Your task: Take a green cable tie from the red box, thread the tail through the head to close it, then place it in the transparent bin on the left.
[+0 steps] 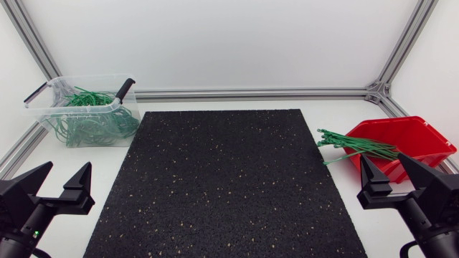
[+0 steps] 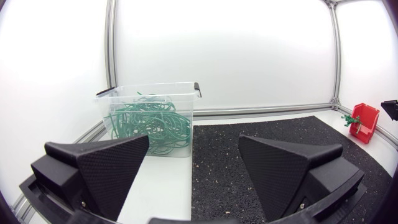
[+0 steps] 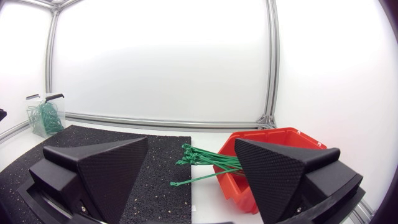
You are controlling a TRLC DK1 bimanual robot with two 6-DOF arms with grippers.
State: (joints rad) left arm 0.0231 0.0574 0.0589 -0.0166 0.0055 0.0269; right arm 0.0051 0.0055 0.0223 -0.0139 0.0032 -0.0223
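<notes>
A red box (image 1: pixel 401 140) stands at the right of the table, with a bundle of straight green cable ties (image 1: pixel 355 145) sticking out over its left rim toward the mat. In the right wrist view the same red box (image 3: pixel 267 149) and its green cable ties (image 3: pixel 205 160) lie just ahead of my right gripper (image 3: pixel 189 177), which is open and empty. The transparent bin (image 1: pixel 82 111) at the back left holds several looped green ties; ahead of my open, empty left gripper (image 2: pixel 193 171) stands that transparent bin (image 2: pixel 149 118). My left gripper (image 1: pixel 61 186) and right gripper (image 1: pixel 391 180) sit near the front corners.
A black speckled mat (image 1: pixel 226 179) covers the middle of the white table. An aluminium frame rail (image 1: pixel 251 93) runs along the back edge, with white walls behind. The bin has black handle clips (image 1: pixel 125 87) on its rim.
</notes>
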